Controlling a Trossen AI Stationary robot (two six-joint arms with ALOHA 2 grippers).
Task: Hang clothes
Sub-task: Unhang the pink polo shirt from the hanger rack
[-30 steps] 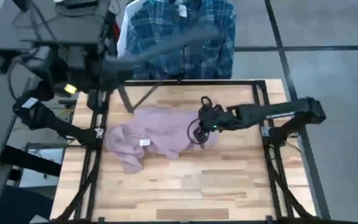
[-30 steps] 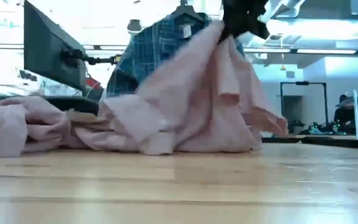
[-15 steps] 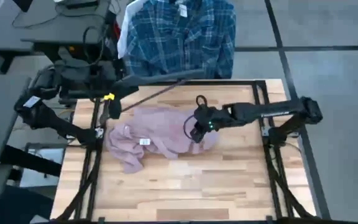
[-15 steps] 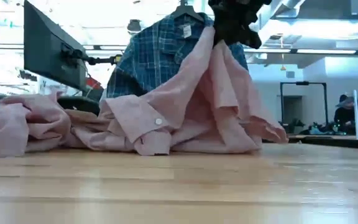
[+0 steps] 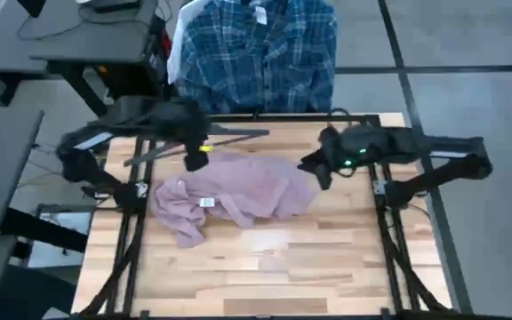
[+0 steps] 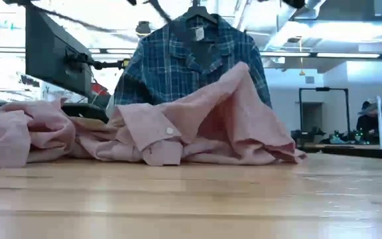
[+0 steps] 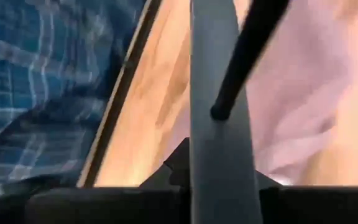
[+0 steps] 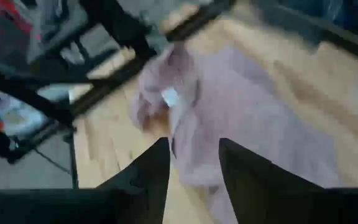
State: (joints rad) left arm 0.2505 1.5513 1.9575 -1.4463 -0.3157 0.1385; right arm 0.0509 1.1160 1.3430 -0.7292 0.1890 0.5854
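High view tells you the change: your right gripper point(image 5: 316, 171) has let go of the pink shirt point(image 5: 238, 191) and pulled back just beside its edge, fingers point(image 8: 151, 171) parted with nothing between them. That shirt has slumped into a crumpled heap on the worktop point(image 5: 265, 267). Your left gripper point(image 5: 201, 151), at the shirt's far edge, is closed on a thin dark hanger point(image 5: 238, 135). Beyond the shirt, the plaid shirt point(image 5: 256, 49) already hangs. You probably need a fresh grasp before hanging the pink one.
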